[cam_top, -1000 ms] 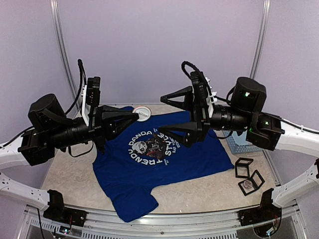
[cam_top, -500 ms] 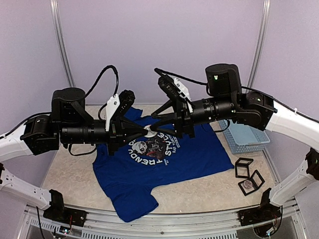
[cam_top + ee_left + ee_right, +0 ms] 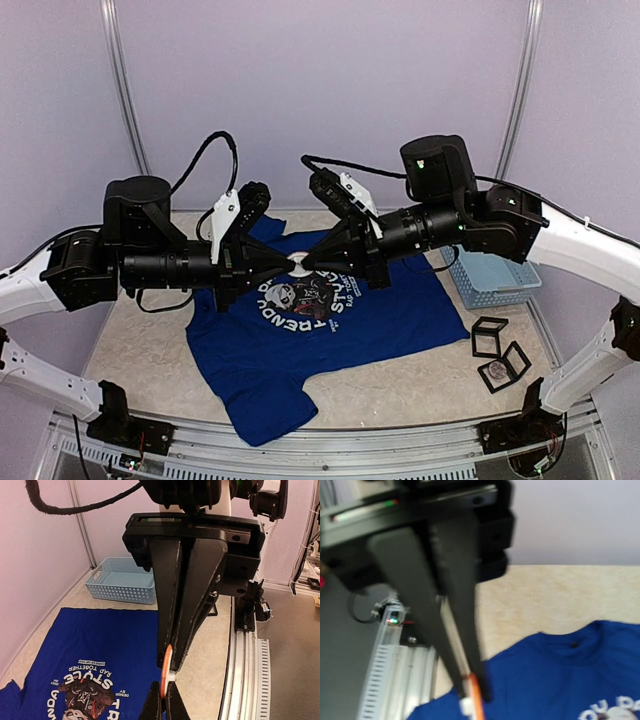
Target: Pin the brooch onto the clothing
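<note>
Top external: holds the orange-rimmed brooch [image 3: 166,669] aloft between left end effector [image 3: 286,261] and right end effector [image 3: 312,260], both narrowed onto it, tips meeting above the blue T-shirt [image 3: 400,315] spread on the table [image 3: 140,350]. Judged best: keep one grip firm, avoid twisting, free the pin gently, lower toward the fabric.

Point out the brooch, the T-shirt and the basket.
brooch [image 3: 165,672]: left wrist view, on its orange edge.
T-shirt [image 3: 400,318]: top external view, on plain blue cloth beside the print.
basket [image 3: 122,594]: left wrist view, on its near wall.
</note>
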Controlling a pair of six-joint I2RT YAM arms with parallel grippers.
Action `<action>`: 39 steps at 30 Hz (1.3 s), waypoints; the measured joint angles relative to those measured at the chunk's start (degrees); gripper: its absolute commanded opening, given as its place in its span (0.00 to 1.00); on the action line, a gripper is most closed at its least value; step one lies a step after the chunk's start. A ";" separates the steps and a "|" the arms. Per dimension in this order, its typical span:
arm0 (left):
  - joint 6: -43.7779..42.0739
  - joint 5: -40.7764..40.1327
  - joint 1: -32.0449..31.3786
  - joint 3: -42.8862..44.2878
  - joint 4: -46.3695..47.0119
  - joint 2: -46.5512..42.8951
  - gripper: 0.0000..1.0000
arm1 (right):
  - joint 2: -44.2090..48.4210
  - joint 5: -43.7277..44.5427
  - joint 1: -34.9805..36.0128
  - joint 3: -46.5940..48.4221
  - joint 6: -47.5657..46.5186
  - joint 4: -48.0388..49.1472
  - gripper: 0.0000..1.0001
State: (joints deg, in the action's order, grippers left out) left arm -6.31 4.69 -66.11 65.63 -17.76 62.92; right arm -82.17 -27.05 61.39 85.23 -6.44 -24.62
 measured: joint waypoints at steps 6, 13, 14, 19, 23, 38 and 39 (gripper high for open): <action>-0.02 0.48 0.00 -0.13 -0.09 -0.52 0.18 | 0.11 -1.66 0.00 -0.55 -0.13 0.92 0.00; 0.61 0.72 -0.20 -8.83 8.87 -6.34 0.41 | 3.52 -3.34 0.00 -10.80 3.82 14.75 0.00; 1.03 0.94 -0.20 -10.69 10.86 -7.61 0.41 | 4.28 -4.13 0.00 -13.20 5.14 18.78 0.00; 1.99 1.64 -0.20 -12.72 16.59 -8.92 0.39 | 4.72 -6.40 0.00 -16.35 8.17 28.63 0.00; 2.16 1.95 -0.22 -12.70 18.71 -8.76 0.32 | 4.72 -7.67 0.00 -16.35 9.27 32.68 0.00; 3.48 3.17 -0.22 -12.68 19.91 -8.04 0.00 | 3.96 -9.20 0.00 -16.33 9.75 34.36 0.00; 3.48 3.26 -0.22 -12.68 19.91 -8.04 0.00 | 3.96 -9.22 0.00 -16.33 9.73 34.36 0.00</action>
State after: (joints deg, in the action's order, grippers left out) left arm -2.83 7.94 -66.32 52.95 2.15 54.87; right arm -78.22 -36.27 61.39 68.90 3.29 9.74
